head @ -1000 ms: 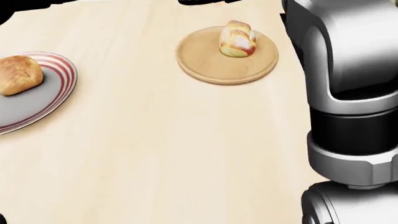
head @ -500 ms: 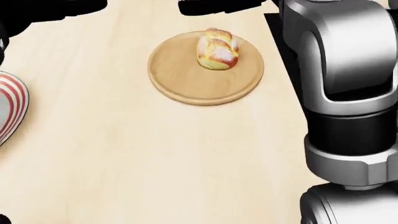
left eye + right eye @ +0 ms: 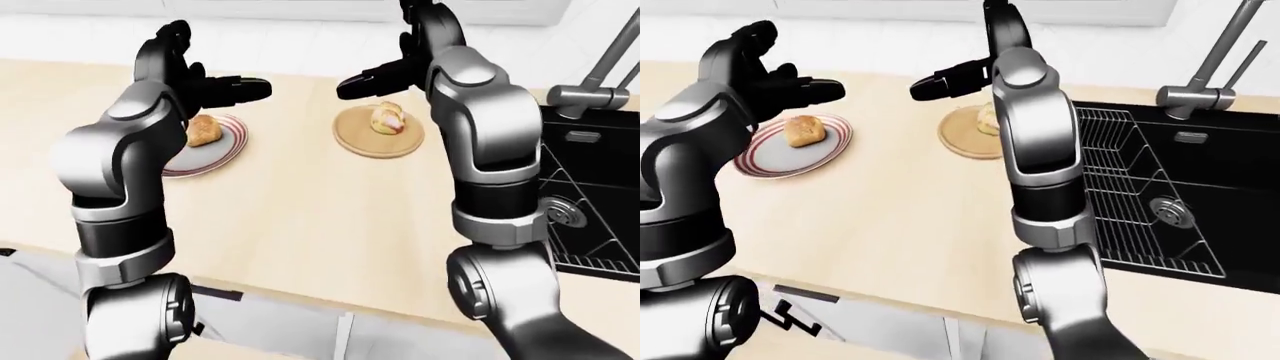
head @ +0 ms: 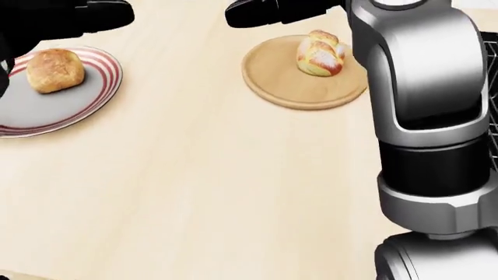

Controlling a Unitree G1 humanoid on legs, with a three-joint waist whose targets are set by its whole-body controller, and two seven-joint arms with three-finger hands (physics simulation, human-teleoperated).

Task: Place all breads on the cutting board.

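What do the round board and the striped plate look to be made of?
The round cutting board looks like light wood with a matte finish: tan, with a raised rim and faint grain, close to the counter's tone. The plate looks like glazed ceramic, though the render leaves it open: smooth grey centre with red and white rings at the rim.

From my remote station: a red-striped plate (image 4: 93, 102) sits on the pale wooden counter (image 4: 194, 192), beside a black sink (image 3: 1185, 191) with drain rack (image 3: 1115, 187) and metal faucet (image 3: 1200, 82).
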